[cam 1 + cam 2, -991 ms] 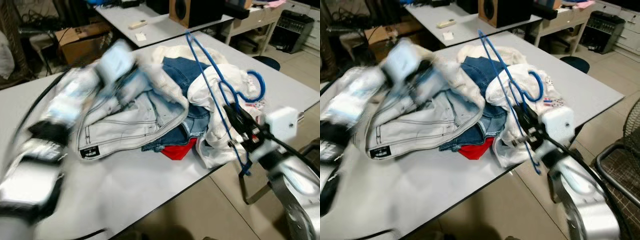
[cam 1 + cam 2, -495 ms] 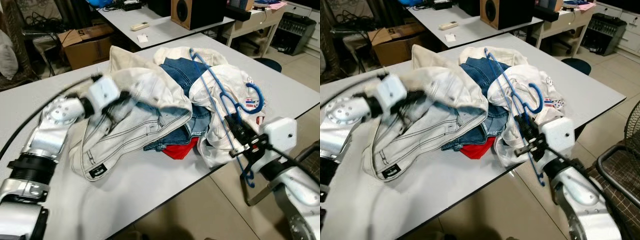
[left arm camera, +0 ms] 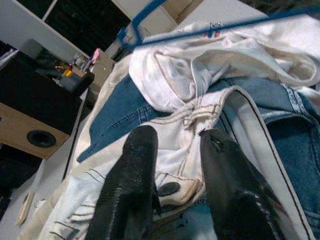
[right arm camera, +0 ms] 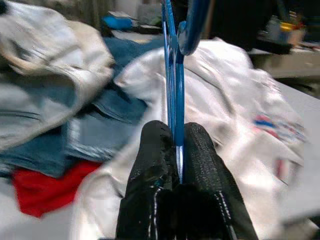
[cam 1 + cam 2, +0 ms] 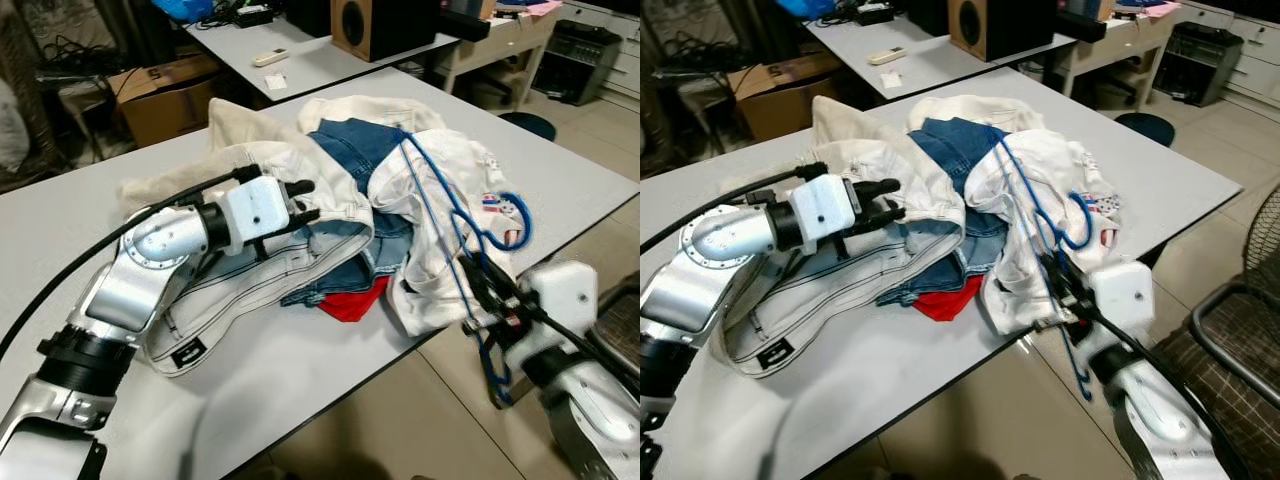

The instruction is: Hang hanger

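Hanger (image 5: 455, 215) clamped between right fingers (image 4: 155, 150); left fingers (image 3: 130, 200) apart over pale jeans (image 5: 270, 280).

A workroom or lab: grey counters (image 5: 300, 380), a wooden speaker (image 5: 362, 22) at 12 o'clock, a cardboard box (image 5: 165, 88) and tangled cables (image 5: 75, 50) at 10 o'clock.

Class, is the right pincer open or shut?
Shut: the right pincer has both fingers pressed on the blue hanger.
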Tool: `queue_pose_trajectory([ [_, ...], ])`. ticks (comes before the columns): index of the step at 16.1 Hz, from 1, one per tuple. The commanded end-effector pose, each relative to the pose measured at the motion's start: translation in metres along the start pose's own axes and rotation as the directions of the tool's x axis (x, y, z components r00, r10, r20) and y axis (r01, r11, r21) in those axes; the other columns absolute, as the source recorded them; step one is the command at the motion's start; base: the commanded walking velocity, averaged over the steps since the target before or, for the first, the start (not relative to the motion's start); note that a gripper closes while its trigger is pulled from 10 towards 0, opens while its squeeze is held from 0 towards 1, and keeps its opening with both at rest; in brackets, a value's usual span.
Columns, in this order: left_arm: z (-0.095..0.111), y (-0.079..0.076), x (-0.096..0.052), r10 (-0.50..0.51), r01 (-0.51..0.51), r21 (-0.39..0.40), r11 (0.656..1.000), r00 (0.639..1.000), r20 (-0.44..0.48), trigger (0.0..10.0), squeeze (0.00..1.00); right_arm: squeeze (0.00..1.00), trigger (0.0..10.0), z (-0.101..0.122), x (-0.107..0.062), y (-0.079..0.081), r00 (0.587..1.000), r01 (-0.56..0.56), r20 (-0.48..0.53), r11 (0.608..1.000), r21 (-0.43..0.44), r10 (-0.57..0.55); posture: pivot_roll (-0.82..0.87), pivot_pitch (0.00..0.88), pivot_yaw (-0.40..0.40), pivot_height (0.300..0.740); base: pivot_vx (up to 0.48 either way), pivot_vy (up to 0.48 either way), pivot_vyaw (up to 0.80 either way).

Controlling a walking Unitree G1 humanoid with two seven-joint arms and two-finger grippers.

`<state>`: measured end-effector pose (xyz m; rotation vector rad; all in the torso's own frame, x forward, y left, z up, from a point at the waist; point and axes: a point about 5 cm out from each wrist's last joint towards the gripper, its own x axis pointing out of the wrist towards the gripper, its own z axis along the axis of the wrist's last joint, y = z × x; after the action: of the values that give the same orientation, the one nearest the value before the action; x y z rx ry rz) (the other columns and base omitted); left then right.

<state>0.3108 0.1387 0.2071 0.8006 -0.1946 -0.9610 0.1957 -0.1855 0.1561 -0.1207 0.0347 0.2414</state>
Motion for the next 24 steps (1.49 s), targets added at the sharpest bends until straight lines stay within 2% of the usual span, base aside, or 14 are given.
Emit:
queue_pose_trajectory([
  [1,0.0,0.002,-0.003,0.006,-0.005,0.013,1.0,1.0,-0.017,10.0,1.0,0.0,10.0,0.005,-0.001,-0.002,0.999,0.02,0.026,1.0,-0.02,-0.019,-0.12,0.0,0.116,0.74,0.0,0.0,0.0],
  [2,-0.004,0.005,-0.013,0.042,-0.038,0.051,0.998,0.996,-0.078,10.0,1.0,0.0,10.0,0.004,-0.005,-0.005,0.999,0.032,0.019,0.999,-0.026,-0.031,-0.13,0.0,0.121,0.74,0.0,0.0,0.0],
  [4,-0.011,0.012,-0.025,0.107,-0.092,0.114,0.989,0.986,-0.129,10.0,1.0,0.0,10.0,0.004,-0.006,-0.004,0.999,0.034,0.019,0.999,-0.017,-0.034,-0.12,0.0,0.118,0.74,0.0,0.0,0.0],
  [5,-0.011,0.012,-0.024,0.109,-0.093,0.129,0.987,0.986,-0.125,10.0,1.0,0.0,10.0,0.004,-0.005,-0.003,0.999,0.034,0.019,0.999,-0.015,-0.033,-0.12,0.0,0.111,0.74,0.0,0.0,0.0],
  [6,-0.009,0.009,-0.018,0.108,-0.092,0.16,0.983,0.99,-0.094,10.0,1.0,0.0,10.0,0.003,-0.003,-0.001,0.999,0.026,0.018,1.0,-0.013,-0.026,-0.12,0.0,0.111,0.74,0.0,0.0,0.0],
  [7,-0.005,0.003,-0.009,0.084,-0.07,0.179,0.981,0.994,-0.068,10.0,0.86,0.0,10.0,0.004,0.0,0.001,1.0,0.017,0.022,1.0,-0.012,-0.017,-0.12,0.0,0.113,0.74,0.0,0.0,0.0],
  [8,-0.003,-0.003,-0.002,0.059,-0.049,0.169,0.984,0.997,-0.054,10.0,0.0,0.0,10.0,0.005,0.001,0.002,0.999,0.013,0.03,1.0,-0.01,-0.013,-0.12,0.0,0.116,0.74,0.0,0.0,0.0],
  [9,-0.003,-0.006,0.001,0.05,-0.04,0.174,0.984,0.997,-0.052,10.0,0.0,0.0,10.0,0.006,0.002,0.002,0.999,0.013,0.032,1.0,-0.011,-0.012,-0.12,0.0,0.116,0.74,0.0,0.0,0.0],
  [11,-0.012,-0.021,0.01,-0.034,0.054,0.205,0.977,0.994,-0.102,10.0,0.0,0.0,10.0,0.007,0.004,0.003,0.999,0.002,0.039,1.0,-0.017,-0.001,-0.12,0.0,0.12,0.74,0.0,0.0,0.0],
  [12,-0.017,-0.02,0.013,-0.02,0.049,0.23,0.972,0.992,-0.128,10.0,0.0,0.0,10.0,0.008,0.005,0.004,0.999,-0.002,0.044,1.0,-0.017,0.003,-0.12,0.0,0.117,0.74,0.0,0.0,0.0],
  [14,-0.022,-0.014,0.02,0.061,-0.023,0.264,0.964,0.988,-0.139,10.0,0.0,0.0,10.0,0.01,0.008,0.005,0.999,-0.007,0.051,1.0,-0.016,0.008,-0.12,0.0,0.113,0.74,0.0,0.0,0.0],
  [16,-0.026,-0.014,0.033,0.105,-0.053,0.309,0.95,0.982,-0.156,10.0,0.0,0.0,10.0,0.01,0.01,0.007,0.998,-0.018,0.056,1.0,-0.014,0.019,-0.12,0.0,0.108,0.74,0.0,0.0,0.0],
  [20,-0.039,-0.018,0.047,0.135,-0.051,0.385,0.921,0.972,-0.194,10.0,0.0,0.0,10.0,0.013,0.014,0.008,0.997,-0.029,0.068,0.999,-0.019,0.03,-0.13,0.0,0.111,0.74,0.0,0.0,0.0],
  [24,-0.036,-0.009,0.052,0.222,-0.151,0.385,0.91,0.964,-0.147,10.0,0.0,0.0,10.0,0.014,0.014,0.008,0.997,-0.023,0.076,1.0,-0.017,0.024,-0.13,0.0,0.118,0.74,0.0,0.0,0.0],
])
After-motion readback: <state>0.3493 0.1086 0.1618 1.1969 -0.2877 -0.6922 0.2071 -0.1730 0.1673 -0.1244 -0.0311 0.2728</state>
